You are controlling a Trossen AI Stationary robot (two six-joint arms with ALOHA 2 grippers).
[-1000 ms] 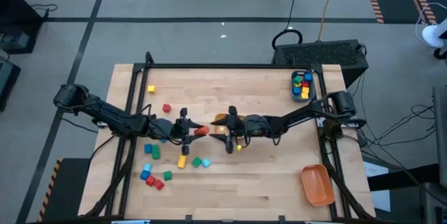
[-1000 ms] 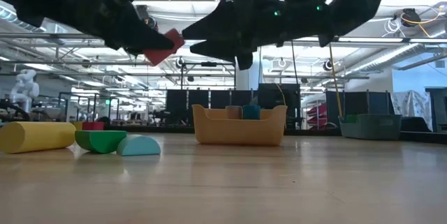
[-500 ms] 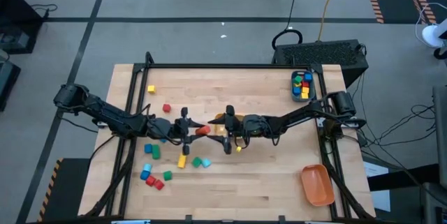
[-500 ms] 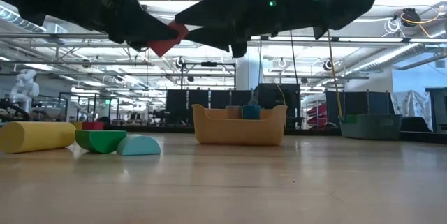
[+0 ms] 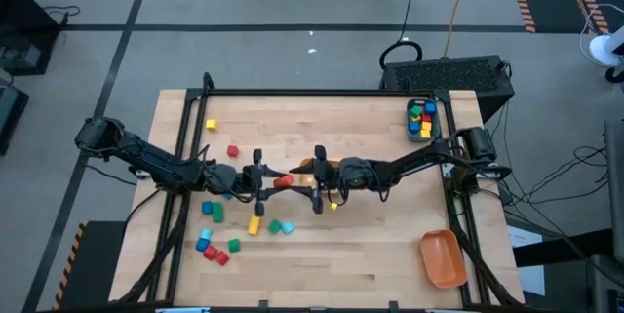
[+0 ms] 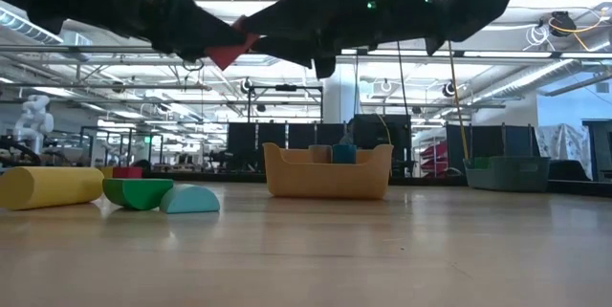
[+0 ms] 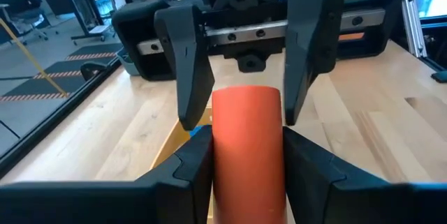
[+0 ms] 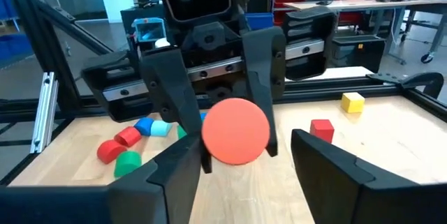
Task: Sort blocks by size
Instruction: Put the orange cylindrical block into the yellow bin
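Note:
A red cylinder block [image 7: 247, 147] hangs in the air over the middle of the table [image 5: 370, 254], with my left gripper [image 5: 270, 182] shut on it. My right gripper [image 5: 298, 180] faces it from the table's right. It is open, and its two fingers [image 7: 188, 77] stand on either side of the block's free end [image 8: 236, 130]. They are not closed on it. Several other blocks [image 5: 234, 227] lie on the table's left half, among them a yellow cylinder [image 6: 50, 187] on its side. My left gripper pinches the red cylinder's curved sides [image 7: 222, 175] between its two fingers. The fingers come about level from the table's left and lie along the cylinder. Its far end sticks out past the fingertips [image 7: 197, 155]. The block is lifted clear of the table, near level.
A yellow bin [image 6: 327, 173] stands on the table just below and behind the two grippers. A teal bin [image 5: 421, 120] with several blocks is at the far right corner. An orange bin [image 5: 444, 257] is at the near right. Bare wood lies between them.
My right gripper has risen a little, and its fingers stand around the red cylinder's free end. My left gripper has tipped its fingers up a little, so the cylinder sits higher and more level than before.

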